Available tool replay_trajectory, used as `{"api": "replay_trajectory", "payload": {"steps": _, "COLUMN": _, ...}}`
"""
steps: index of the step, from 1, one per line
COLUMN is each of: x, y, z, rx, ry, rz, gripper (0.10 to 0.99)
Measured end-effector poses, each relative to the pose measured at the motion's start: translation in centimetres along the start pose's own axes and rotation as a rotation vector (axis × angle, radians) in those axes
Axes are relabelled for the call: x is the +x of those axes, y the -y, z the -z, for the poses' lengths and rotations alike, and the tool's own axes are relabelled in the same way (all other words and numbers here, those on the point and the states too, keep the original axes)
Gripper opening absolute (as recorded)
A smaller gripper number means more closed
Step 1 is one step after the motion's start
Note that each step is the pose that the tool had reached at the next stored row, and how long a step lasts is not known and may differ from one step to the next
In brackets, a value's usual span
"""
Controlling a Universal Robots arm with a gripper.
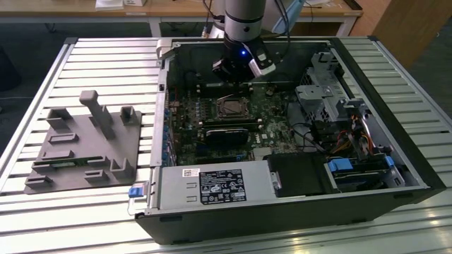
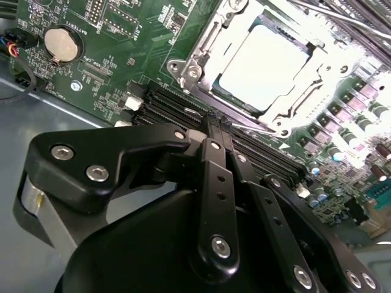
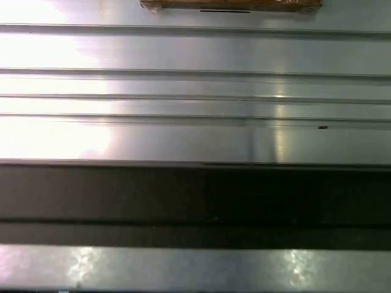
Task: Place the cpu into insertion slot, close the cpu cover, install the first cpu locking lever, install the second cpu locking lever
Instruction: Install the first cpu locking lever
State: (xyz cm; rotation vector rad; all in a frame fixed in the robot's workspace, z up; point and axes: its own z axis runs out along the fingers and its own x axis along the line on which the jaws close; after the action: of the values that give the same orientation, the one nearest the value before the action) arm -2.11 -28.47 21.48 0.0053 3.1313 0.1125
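Note:
In the second wrist view the cpu (image 2: 263,68) lies in the insertion slot (image 2: 301,105), its silver top glaring under the light. The cpu cover (image 2: 204,58) is a silver frame lying flat around the chip. My gripper (image 2: 214,119) hovers over the black memory slots beside the socket, its black fingers (image 2: 211,159) pressed together with nothing between them. In the exterior view the gripper (image 1: 234,78) hangs inside the open computer case, just behind the socket (image 1: 232,107). I cannot make out the locking levers' position.
The case (image 1: 282,211) lies open on a slatted aluminium table (image 1: 106,58). A power supply box (image 1: 215,186) sits at its near edge and drive cages (image 1: 332,100) at the exterior view's right. A grey parts fixture (image 1: 84,143) stands at the left. A coin battery (image 2: 59,43) sits on the board.

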Motion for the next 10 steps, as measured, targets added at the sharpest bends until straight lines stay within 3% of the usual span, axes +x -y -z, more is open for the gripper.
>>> {"api": "replay_trajectory", "payload": {"steps": 10, "x": -0.33, "y": 0.00, "z": -1.04, "rx": 0.000, "ry": -0.0003, "rz": 0.004, "gripper": 0.114}}
